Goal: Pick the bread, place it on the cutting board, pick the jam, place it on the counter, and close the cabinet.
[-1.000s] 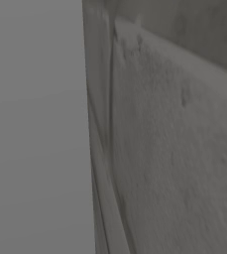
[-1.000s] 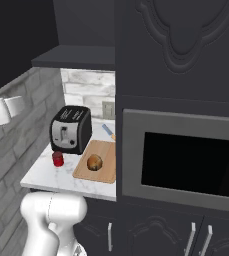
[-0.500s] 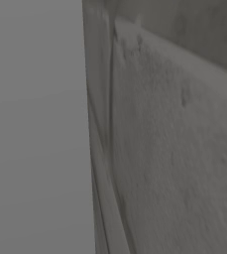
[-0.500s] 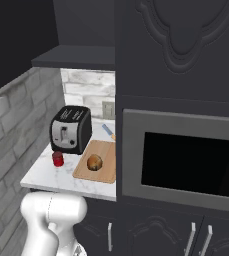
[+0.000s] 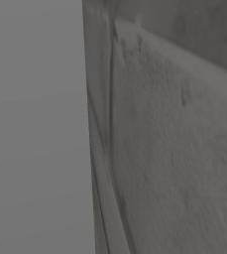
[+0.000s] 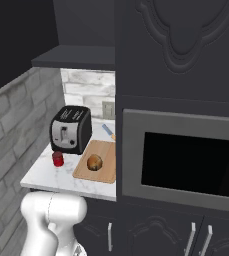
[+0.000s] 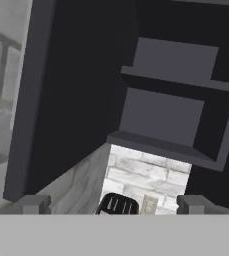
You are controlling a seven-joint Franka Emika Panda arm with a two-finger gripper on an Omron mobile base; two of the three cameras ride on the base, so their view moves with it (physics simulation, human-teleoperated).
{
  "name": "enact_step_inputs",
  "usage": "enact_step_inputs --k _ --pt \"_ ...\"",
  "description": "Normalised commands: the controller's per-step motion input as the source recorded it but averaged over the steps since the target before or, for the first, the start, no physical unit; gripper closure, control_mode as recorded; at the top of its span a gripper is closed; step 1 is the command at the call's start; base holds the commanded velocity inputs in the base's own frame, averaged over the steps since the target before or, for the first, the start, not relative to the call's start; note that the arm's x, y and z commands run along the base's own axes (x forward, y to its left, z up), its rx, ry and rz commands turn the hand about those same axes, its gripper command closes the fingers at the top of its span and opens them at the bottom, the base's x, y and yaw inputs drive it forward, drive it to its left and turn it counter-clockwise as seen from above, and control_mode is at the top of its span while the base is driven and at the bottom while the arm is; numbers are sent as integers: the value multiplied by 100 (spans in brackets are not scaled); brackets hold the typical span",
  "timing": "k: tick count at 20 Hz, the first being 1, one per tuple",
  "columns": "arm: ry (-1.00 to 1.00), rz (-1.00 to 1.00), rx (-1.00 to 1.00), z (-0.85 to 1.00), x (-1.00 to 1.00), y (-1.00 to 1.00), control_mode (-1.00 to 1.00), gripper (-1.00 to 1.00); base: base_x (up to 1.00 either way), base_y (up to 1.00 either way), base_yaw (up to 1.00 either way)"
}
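Marble-white desk (image 6: 51, 177) carries a wooden cutting board (image 6: 105, 159) with the round bread (image 6: 94, 162) on it, and a red jam jar (image 6: 58, 159) standing just beside the black toaster (image 6: 70, 129), so both placings look done. The end effector (image 7: 113, 205) faces the dark cabinet door (image 7: 68, 95), swung open beside bare shelves (image 7: 178, 85), its fingers spread wide and holding nothing. Closing the cabinet is the step in hand; next calls for getting behind the door's free edge and pushing it shut.
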Motion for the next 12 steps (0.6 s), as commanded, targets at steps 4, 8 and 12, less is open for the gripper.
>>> enact_step_inputs --k 4,8,12 --pt "-15 2 5 0 -36 -2 -100 -100 0 0 0" --pt "-17 2 4 0 -33 0 -100 -100 0 0 0" --pt "-19 2 5 0 -30 0 -100 -100 0 0 0"
